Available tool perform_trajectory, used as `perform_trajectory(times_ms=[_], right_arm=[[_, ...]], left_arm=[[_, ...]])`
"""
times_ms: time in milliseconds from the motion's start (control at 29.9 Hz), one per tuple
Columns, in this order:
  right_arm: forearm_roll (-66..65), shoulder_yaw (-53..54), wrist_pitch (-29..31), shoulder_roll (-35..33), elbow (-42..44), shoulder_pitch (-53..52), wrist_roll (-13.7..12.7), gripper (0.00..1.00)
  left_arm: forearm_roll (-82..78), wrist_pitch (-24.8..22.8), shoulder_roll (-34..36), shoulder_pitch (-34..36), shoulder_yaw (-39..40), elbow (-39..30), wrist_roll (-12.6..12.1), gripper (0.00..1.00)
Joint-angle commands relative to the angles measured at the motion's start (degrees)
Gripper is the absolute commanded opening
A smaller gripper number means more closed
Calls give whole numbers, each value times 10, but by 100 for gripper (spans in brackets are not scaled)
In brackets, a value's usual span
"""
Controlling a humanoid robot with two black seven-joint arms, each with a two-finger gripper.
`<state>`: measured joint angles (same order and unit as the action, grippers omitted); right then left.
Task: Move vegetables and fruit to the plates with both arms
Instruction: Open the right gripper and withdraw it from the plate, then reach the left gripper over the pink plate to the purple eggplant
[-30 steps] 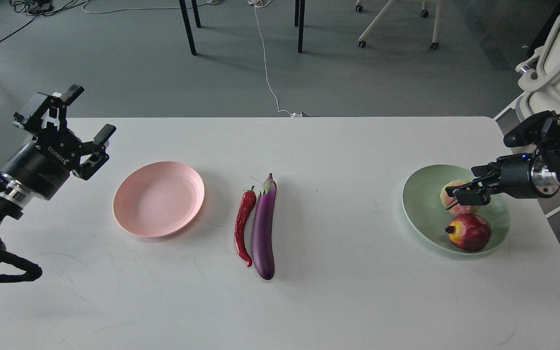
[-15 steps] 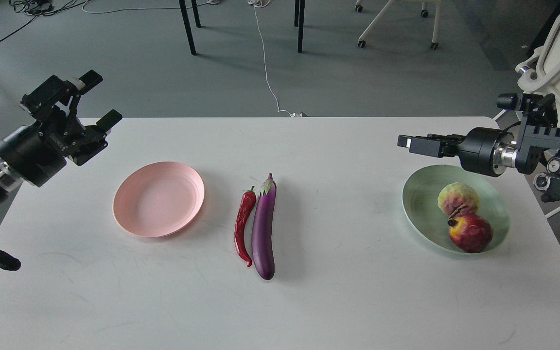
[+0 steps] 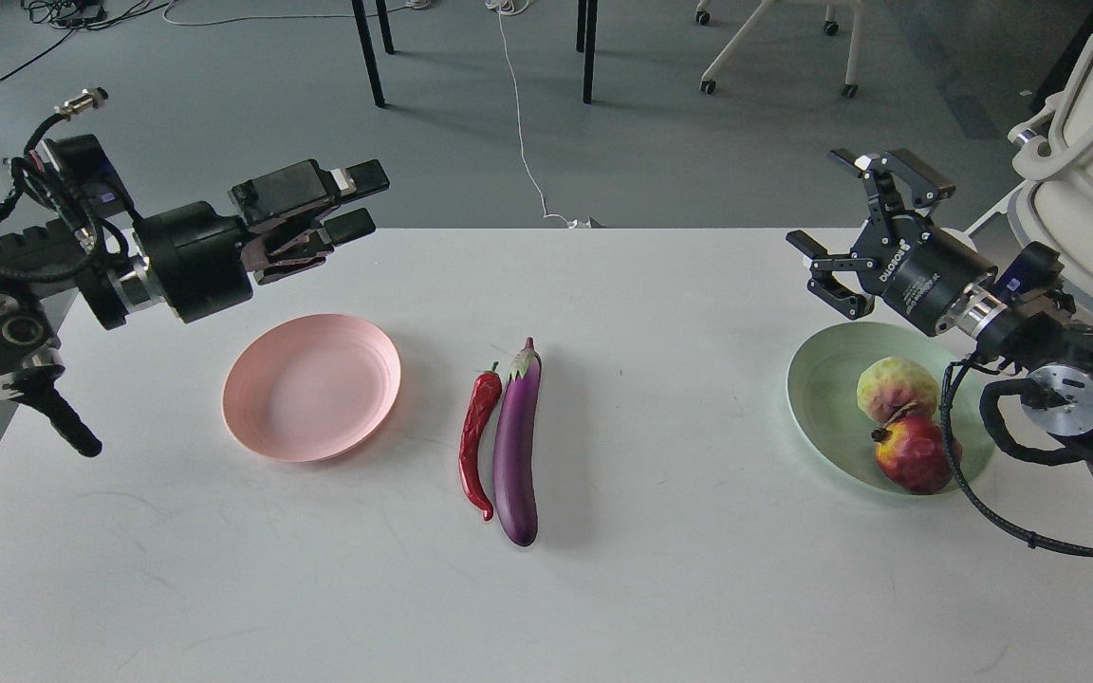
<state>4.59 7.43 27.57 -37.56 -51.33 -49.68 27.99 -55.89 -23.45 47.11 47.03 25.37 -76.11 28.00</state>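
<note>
The purple eggplant [image 3: 516, 446] and the red chili pepper [image 3: 477, 441] lie side by side at the table's middle. The pink plate [image 3: 311, 387] is empty to their left. The mint green plate [image 3: 817, 379] on the right holds the bumpy yellow-green fruit [image 3: 896, 387] and the dark red pomegranate-like fruit [image 3: 912, 453], which touch. My left gripper [image 3: 357, 201] is open and empty, in the air behind the pink plate, pointing right. My right gripper [image 3: 855, 223] is open and empty, raised above the green plate's far left edge.
The white table [image 3: 660, 588] has its far edge just behind both grippers. A white chair [image 3: 1092, 142] stands off the table's right far corner. Table legs, chair bases and a white cable [image 3: 520, 123] are on the floor beyond.
My left gripper swung right and now hovers behind the pink plate. My right gripper let go of the bumpy fruit, lifted off the green plate, turned and spread its fingers. Both fruits stay in the plate.
</note>
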Motion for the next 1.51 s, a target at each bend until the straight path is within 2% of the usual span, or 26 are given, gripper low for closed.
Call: perform_trajectory(times_ms=[0, 134, 268, 368, 468, 602, 702, 736, 1003, 1104, 1304, 1472], right_arm=[[9, 1, 4, -17, 25, 24, 0, 95], [10, 1, 4, -44, 25, 43, 0, 95], [9, 1, 4, -55, 23, 44, 0, 95], [9, 8, 4, -66, 22, 44, 0, 95], [9, 12, 4, -78, 20, 44, 0, 95], [7, 12, 4, -87, 19, 46, 0, 95], [5, 12, 4, -87, 19, 49, 0, 95], [5, 12, 4, -87, 19, 49, 0, 95], [4, 12, 4, -87, 19, 49, 0, 95], [4, 12, 4, -90, 19, 49, 0, 95], [4, 12, 4, -90, 19, 49, 0, 96], [4, 13, 4, -90, 19, 48, 0, 95]], left_arm=[[-59, 0, -35, 71, -75, 21, 0, 99], [-129, 0, -107, 146, -145, 73, 0, 99], [-225, -17, -182, 185, -163, 107, 0, 99], [-337, -46, -224, 188, -163, 115, 0, 99], [-425, -46, -237, 179, -163, 114, 0, 99], [-449, -46, -238, 165, -164, 112, -1, 99], [-446, -46, -239, 163, -164, 112, -58, 99], [-444, -46, -239, 162, -164, 112, -71, 99], [-430, -46, -253, 106, -166, 112, -131, 99], [-431, -46, -254, 89, -166, 115, -142, 99], [-431, -46, -257, 80, -166, 116, -146, 99], [-431, -46, -282, 79, -166, 140, -161, 99]])
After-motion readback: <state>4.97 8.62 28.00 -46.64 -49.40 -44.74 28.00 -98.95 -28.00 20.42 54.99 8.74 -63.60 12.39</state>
